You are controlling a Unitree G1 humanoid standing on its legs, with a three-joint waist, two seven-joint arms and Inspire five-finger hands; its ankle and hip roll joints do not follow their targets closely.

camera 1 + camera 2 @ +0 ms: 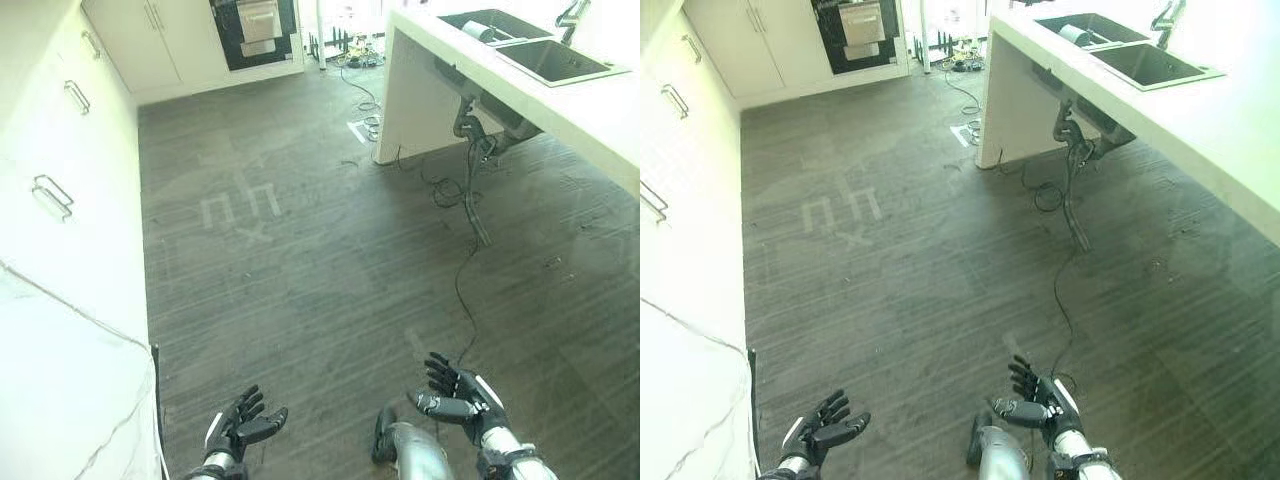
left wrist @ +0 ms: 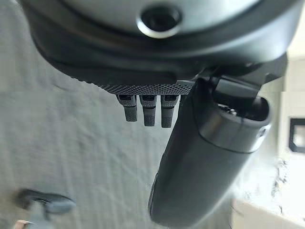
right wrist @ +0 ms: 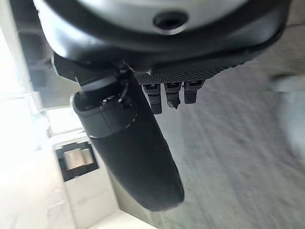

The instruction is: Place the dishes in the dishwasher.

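Dark left hand [image 1: 240, 424] and right hand [image 1: 458, 399], fingers spread and empty, hover over wood-grain floor [image 1: 300, 260] at lower frame; a pale cylindrical object [image 1: 478, 31] lies in the sink [image 1: 530, 45], upper right, dishwasher [image 1: 255, 30] at top centre.

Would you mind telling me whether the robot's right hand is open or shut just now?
Open. The right hand hangs over the dark wood floor with its fingers spread and straight, nothing between them and the thumb.
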